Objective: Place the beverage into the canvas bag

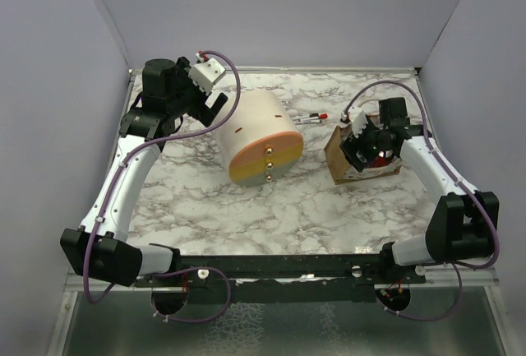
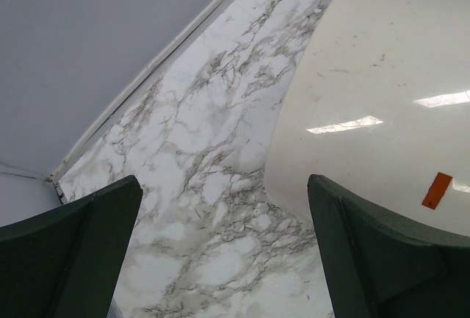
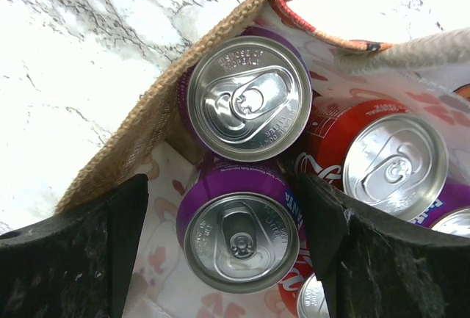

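Evidently purple can (image 3: 239, 233) sits upright inside canvas bag (image 3: 147, 120) among other cans (image 3: 393, 164), right jaws apart astride it; left jaws apart, well off from bag. Likely rigid, slick, thin-walled: grip mid-body.

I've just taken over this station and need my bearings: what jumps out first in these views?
The big cream-and-orange cylinder, lying on its side mid-table, dominates the top view, with the left gripper open and empty beside it. At the right, the canvas bag already holds upright cans, purple and red. The right gripper hangs open over them, its fingers either side of a purple can.
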Controlling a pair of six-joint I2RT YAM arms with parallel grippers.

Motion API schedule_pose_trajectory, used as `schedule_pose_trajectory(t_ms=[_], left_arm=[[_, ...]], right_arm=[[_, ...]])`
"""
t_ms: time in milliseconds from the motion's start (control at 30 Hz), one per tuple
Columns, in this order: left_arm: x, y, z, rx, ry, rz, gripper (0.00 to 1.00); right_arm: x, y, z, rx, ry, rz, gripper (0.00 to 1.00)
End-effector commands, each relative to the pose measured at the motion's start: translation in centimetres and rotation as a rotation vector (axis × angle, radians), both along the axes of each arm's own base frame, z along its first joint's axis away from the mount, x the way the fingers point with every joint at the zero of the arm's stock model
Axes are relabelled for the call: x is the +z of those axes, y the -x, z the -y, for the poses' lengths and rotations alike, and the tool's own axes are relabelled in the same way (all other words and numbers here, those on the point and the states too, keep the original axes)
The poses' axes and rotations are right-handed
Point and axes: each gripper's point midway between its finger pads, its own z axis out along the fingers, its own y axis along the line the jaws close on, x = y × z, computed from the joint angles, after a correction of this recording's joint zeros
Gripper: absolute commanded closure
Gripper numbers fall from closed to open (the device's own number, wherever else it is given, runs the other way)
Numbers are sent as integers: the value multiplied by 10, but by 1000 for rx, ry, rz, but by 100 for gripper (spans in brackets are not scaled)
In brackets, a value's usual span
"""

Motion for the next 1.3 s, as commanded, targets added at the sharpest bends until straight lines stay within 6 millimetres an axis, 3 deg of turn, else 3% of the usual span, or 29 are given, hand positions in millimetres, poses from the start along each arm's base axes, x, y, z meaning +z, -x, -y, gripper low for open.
schedule_pose_trajectory(t_ms=[0, 433, 667, 1067, 1267], left_arm=[[14, 3, 3, -13, 21, 47, 1], [18, 10, 2, -13, 29, 60, 1], [20, 12, 0, -6, 31, 68, 1], [26, 15, -5, 15, 57, 79, 1], [18, 18, -7, 21, 65, 63, 1]], right_arm=[[16, 8, -17, 67, -72, -22, 18], [52, 13, -15, 29, -77, 18, 19], [76, 7, -7, -68, -75, 56, 25], [58, -6, 44, -234, -2, 50, 40], [35, 6, 45, -200, 7, -8, 44]])
